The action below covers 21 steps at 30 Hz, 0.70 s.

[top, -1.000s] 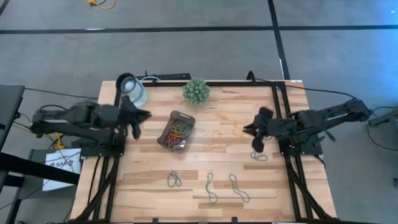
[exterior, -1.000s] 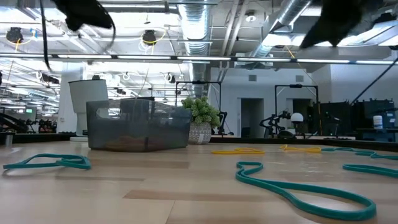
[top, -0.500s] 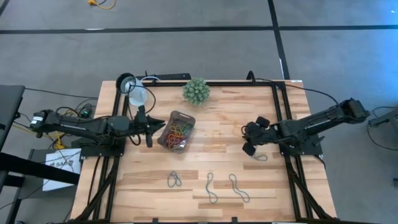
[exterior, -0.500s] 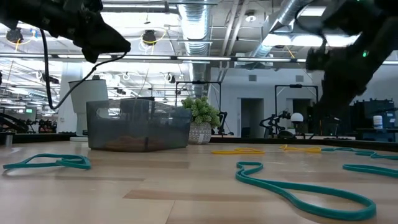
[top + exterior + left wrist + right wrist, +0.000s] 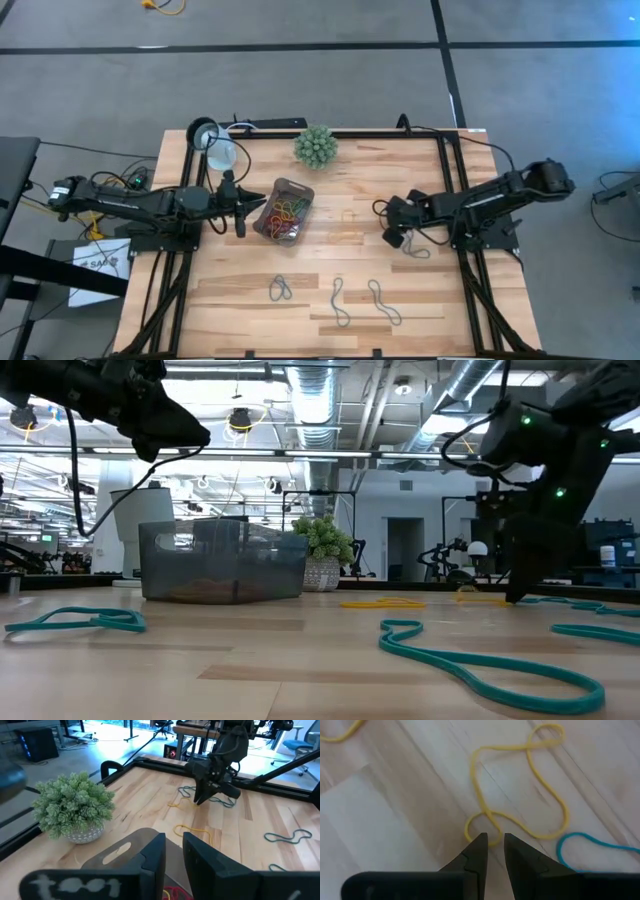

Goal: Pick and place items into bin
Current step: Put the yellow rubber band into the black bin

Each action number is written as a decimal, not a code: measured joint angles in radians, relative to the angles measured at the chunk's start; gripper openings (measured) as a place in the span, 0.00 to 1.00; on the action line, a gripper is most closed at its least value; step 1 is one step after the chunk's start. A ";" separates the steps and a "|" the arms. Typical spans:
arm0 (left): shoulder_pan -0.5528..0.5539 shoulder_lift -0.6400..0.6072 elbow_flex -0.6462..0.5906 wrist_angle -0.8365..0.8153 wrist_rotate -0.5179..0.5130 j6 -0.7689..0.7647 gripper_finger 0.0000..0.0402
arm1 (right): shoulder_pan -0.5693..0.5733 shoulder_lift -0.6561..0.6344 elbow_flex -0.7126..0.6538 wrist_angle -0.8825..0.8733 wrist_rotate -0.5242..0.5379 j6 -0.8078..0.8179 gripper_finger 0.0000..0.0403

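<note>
The bin is a dark translucent tray holding red, yellow and green loops. My left gripper hangs beside the bin's left rim, raised above the table, fingers part open with nothing seen between them. My right gripper points down at the table right of the bin, part open, with its tips at the small end of a yellow loop lying flat on the wood. A teal loop lies just beside it. My right gripper comes from above with its fingertips down at the small end coil of the yellow loop. The loop lies flat and slack on the table. Whether the fingers touch or pinch it, I cannot tell.
Three teal loops lie near the table's near edge, and another yellow loop lies right of the bin. A spiky green plant and a white lamp head stand at the far edge.
My right gripper has come down from high above the table to the tabletop, shifting a little toward the table's left. My left gripper first moved right toward the bin and lower, then held still beside it.
</note>
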<state>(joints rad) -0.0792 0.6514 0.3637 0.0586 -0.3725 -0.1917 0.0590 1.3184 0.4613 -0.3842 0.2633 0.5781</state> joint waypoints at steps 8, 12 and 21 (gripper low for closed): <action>0.000 0.000 0.000 -0.001 0.001 0.000 0.14 | -0.016 0.038 0.002 0.054 0.003 -0.006 0.14; 0.000 0.000 0.000 -0.009 0.001 0.000 0.14 | -0.017 0.040 0.012 0.049 0.001 -0.010 0.14; 0.000 0.000 0.000 -0.024 0.000 -0.002 0.14 | -0.017 0.045 0.015 0.058 0.000 -0.004 0.14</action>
<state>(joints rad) -0.0792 0.6514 0.3637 0.0345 -0.3721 -0.1936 0.0418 1.3632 0.4759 -0.3264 0.2635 0.5743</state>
